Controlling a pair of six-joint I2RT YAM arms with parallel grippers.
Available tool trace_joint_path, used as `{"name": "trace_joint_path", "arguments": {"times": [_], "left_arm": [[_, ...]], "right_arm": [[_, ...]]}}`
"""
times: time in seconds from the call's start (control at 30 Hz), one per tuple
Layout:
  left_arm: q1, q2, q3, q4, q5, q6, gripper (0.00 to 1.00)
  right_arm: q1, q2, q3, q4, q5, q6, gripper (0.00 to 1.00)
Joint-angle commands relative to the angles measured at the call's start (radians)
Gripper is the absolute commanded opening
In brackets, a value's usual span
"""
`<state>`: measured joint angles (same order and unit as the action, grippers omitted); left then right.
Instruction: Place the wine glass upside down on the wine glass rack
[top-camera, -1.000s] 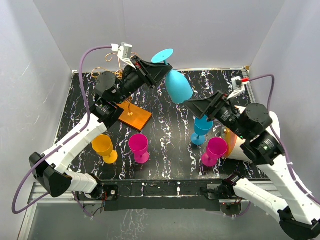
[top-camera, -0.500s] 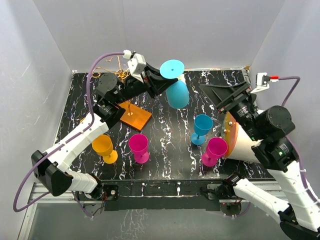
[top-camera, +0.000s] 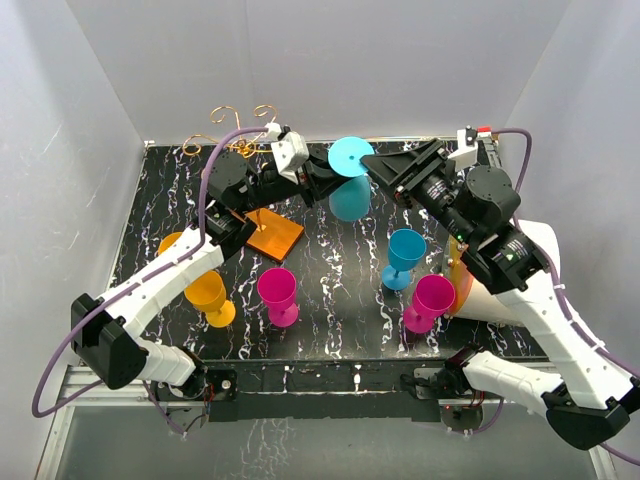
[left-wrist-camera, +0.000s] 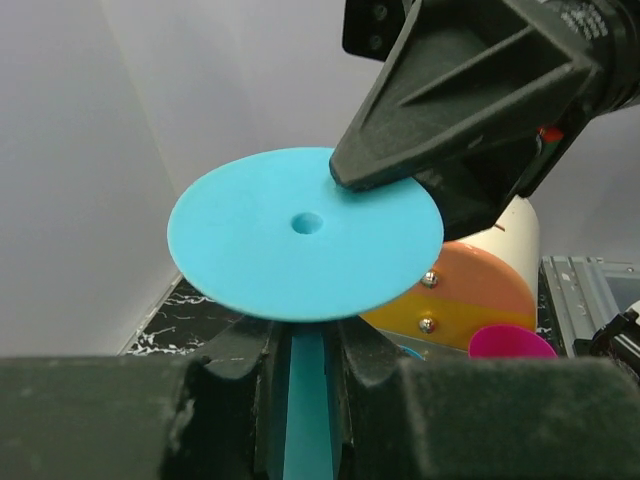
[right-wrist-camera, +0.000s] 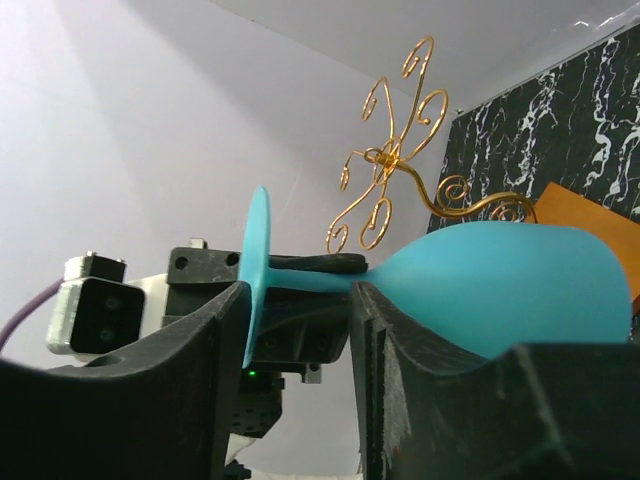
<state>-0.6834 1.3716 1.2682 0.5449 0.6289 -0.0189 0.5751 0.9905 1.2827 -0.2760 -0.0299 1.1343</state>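
Fingers of the right gripper (right-wrist-camera: 300, 300) fill the near edge of the right wrist view. They stand partly apart on either side of the thin stem of a turquoise wine glass (top-camera: 350, 200), with gaps showing, so nothing is clamped there yet. In that view the glass's long axis runs crossways: the flat round foot is just beside the left finger and the bowl bulges out past the right finger.

Just behind the stem, the left gripper (left-wrist-camera: 305, 345) is closed narrow on that same stem, below the foot, and holds the glass in the air above the black marbled counter (top-camera: 330, 290). From overhead the foot faces up toward the camera and the bowl hangs beneath, so the glass looks already turned over, though tilted.

Farther still, beyond the glass and the left gripper, rises the wine glass rack (right-wrist-camera: 386, 156), a tree of curled gold wire on an orange-brown base (top-camera: 272, 233). It stands on the left arm's side, apart from the glass. The left arm appears the nearer of the two. Any hanging move would likely carry the foot leftward into a wire loop.
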Motion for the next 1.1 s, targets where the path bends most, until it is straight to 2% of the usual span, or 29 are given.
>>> {"name": "trace_joint_path", "arguments": {"times": [0.0, 0.3, 0.43, 0.6, 0.63, 0.67, 0.73, 0.77, 0.8, 0.87, 0.93, 1.07], "left_arm": [[0.001, -0.022, -0.016, 0.073, 0.037, 0.038, 0.00], [0.001, -0.041, -0.044, 0.073, 0.055, 0.041, 0.00], [0.001, -0.055, -0.055, 0.068, 0.054, 0.032, 0.00], [0.001, -0.075, -0.065, 0.051, 0.047, 0.017, 0.00], [0.001, -0.079, -0.068, 0.049, 0.045, 0.009, 0.04], [0.001, -0.082, -0.069, 0.047, 0.036, -0.006, 0.14], [0.001, -0.088, -0.073, 0.039, 0.005, -0.049, 0.45], [0.001, -0.091, -0.070, 0.022, -0.029, -0.076, 0.55], [0.001, -0.095, -0.061, -0.011, -0.051, -0.106, 0.62], [0.001, -0.102, -0.039, -0.101, -0.097, -0.148, 0.68], [0.001, -0.114, -0.023, -0.187, -0.130, -0.230, 0.69], [0.002, -0.145, -0.031, -0.222, -0.104, -0.464, 0.69]], "right_arm": [[0.003, -0.045, 0.012, 0.056, 0.054, 0.035, 0.37], [0.003, -0.004, 0.009, 0.051, -0.038, 0.080, 0.16], [0.003, -0.009, -0.017, 0.059, -0.046, 0.102, 0.00], [0.002, -0.023, -0.041, 0.055, -0.035, 0.110, 0.00], [0.003, -0.024, -0.042, 0.055, -0.034, 0.110, 0.00], [0.002, -0.025, -0.043, 0.055, -0.032, 0.110, 0.00], [0.003, -0.030, -0.043, 0.054, -0.017, 0.106, 0.00], [0.003, -0.032, -0.042, 0.050, -0.006, 0.104, 0.00], [0.002, -0.036, -0.042, 0.047, 0.007, 0.100, 0.00], [0.002, -0.045, -0.045, 0.042, 0.041, 0.093, 0.00], [0.003, -0.061, -0.060, 0.042, 0.084, 0.090, 0.00], [0.003, -0.099, -0.107, 0.078, 0.162, 0.074, 0.00]]}}
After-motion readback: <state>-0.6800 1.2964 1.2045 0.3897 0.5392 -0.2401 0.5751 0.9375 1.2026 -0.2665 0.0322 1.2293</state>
